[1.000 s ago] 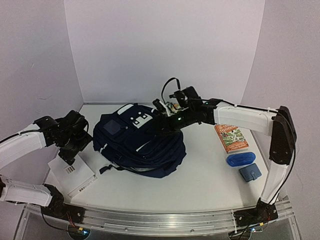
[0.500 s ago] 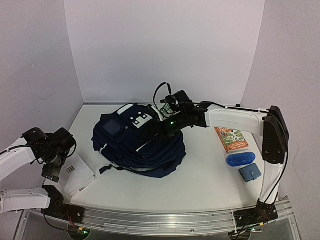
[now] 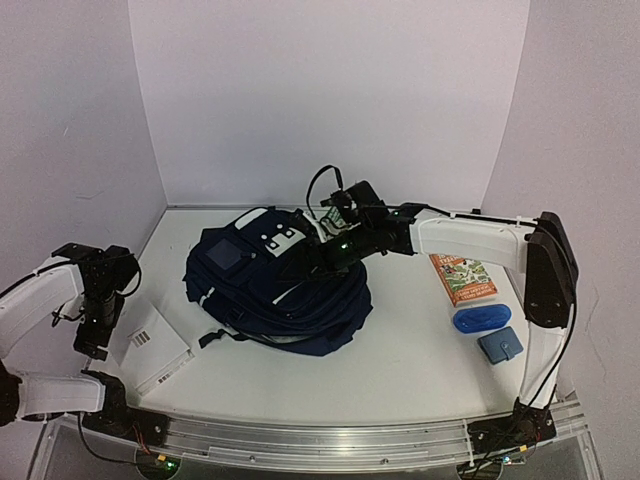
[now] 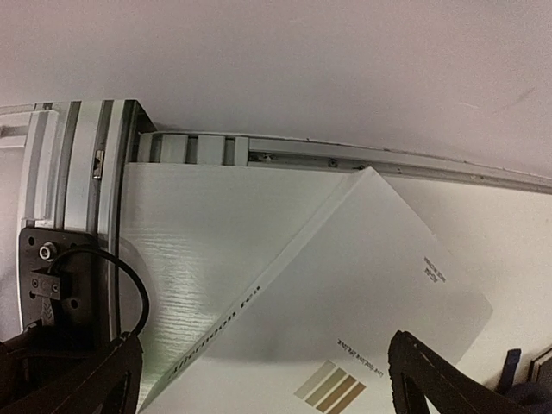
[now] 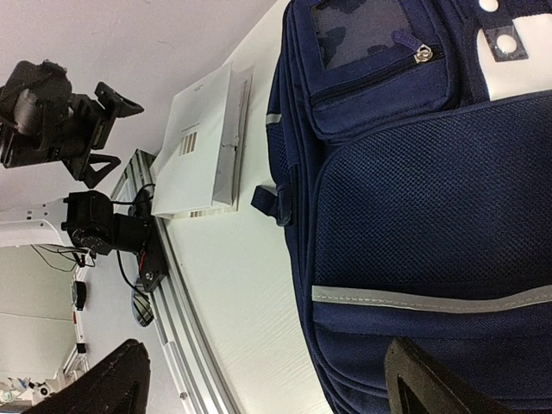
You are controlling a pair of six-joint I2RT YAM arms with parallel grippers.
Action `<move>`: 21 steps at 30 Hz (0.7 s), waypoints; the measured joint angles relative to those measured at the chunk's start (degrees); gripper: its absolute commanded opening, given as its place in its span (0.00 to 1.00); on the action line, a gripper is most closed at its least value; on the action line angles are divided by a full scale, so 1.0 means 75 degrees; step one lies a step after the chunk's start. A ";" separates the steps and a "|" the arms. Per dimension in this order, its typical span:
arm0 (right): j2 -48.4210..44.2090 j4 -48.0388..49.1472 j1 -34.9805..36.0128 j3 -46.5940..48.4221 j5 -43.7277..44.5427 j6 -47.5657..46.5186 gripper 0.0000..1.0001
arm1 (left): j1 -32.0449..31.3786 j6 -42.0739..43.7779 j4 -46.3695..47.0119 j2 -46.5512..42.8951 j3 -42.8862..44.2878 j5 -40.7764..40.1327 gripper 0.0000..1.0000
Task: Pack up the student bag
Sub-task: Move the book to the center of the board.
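Lying flat at the middle of the bench [image 3: 400, 350], the student bag [image 3: 285, 300] shows its front pocket upward. The right gripper [image 5: 272, 379] hangs over its mesh front — jaws spread wide, gripping nothing. The left gripper [image 4: 263, 379], jaws likewise wide and empty, hangs above a white book [image 4: 362, 293] at the bench's near left corner.

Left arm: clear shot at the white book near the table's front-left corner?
Likely yes: the left pincer hangs open right by the white book, nothing lies on it, and the student bag sits off to the side.
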 measured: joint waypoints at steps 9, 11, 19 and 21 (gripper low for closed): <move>0.0000 0.0000 0.0000 -0.0001 -0.0062 -0.0004 0.95 | 0.1156 0.1692 0.1235 0.0035 -0.0709 0.0579 1.00; 0.0000 0.0000 0.0002 0.0001 -0.0087 -0.0003 0.95 | 0.1212 0.2087 0.1741 0.0247 -0.0832 0.0808 1.00; 0.0044 -0.0001 0.0088 0.0282 -0.0113 -0.0003 0.95 | 0.1263 0.3920 0.3611 0.1281 -0.0925 0.1704 1.00; 0.0132 0.0006 0.0145 0.0428 -0.0113 -0.0003 0.95 | 0.1271 0.4465 0.4012 0.1270 -0.0925 0.1947 1.00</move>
